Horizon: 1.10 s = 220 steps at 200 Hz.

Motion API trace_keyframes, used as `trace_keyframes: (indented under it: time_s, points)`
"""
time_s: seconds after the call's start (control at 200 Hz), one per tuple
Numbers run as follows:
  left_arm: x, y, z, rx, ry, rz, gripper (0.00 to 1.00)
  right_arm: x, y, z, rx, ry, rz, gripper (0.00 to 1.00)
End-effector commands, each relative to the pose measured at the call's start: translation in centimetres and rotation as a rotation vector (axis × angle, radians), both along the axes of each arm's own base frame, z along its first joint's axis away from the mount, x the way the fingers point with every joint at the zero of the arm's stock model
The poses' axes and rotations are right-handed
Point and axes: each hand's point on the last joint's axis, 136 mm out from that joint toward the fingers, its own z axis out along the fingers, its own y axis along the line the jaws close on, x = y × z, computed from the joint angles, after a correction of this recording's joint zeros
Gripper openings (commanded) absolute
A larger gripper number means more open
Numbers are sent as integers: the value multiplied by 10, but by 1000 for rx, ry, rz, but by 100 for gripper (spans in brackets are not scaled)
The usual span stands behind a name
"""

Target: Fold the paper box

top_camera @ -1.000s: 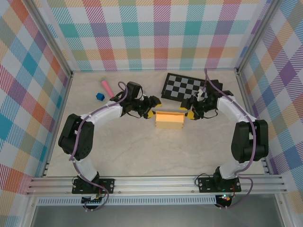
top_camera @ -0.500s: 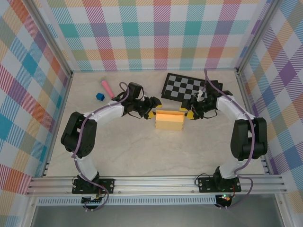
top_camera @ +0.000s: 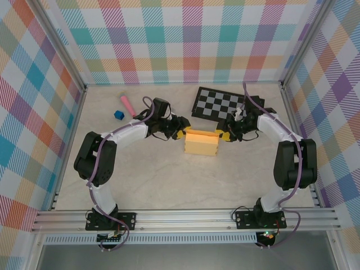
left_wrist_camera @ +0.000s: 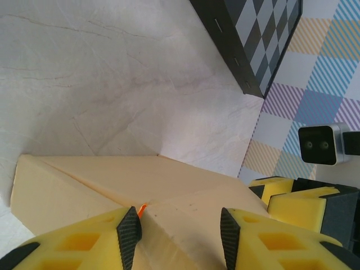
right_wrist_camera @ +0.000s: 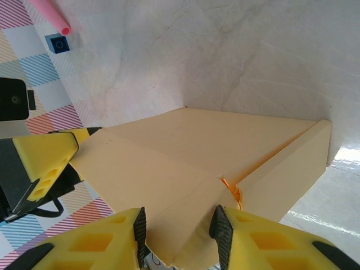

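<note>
Tabletop (top_camera: 169, 180) marbled, walls (top_camera: 191, 39) plaid; left pincer (left_wrist_camera: 175, 236), right pincer (right_wrist_camera: 179, 230) straddle paper box (top_camera: 201, 143), grip unclear.

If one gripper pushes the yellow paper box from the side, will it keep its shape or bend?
Probably it bends: the paper box looks like thin folded card with visible creases. It is likely light and may slide on the smooth table. It sits low and wide, so tipping seems unlikely.

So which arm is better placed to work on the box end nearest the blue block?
Left, probably. The left gripper sits at that end of the box, jaws apart over its edge; the right gripper is at the opposite end.
</note>
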Motion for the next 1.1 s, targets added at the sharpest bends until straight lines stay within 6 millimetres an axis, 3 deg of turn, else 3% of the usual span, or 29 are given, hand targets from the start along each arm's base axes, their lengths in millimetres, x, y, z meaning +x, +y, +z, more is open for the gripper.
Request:
trace_keyframes:
  time_s: [0.0, 0.35, 0.895, 1.095]
  points:
    - [-11, -8, -12, 3, 16, -73, 44, -2, 10, -1, 40, 19, 30, 38]
    - [-20, 10, -26, 66, 0, -113, 47, -4, 8, -2, 19, -4, 30, 37]
    - [-24, 17, -40, 96, -81, -144, 40, -10, 6, -10, -7, 8, 17, 31]
    - [-25, 26, -38, 124, -92, -159, 49, -9, 5, -8, -16, 1, 13, 32]
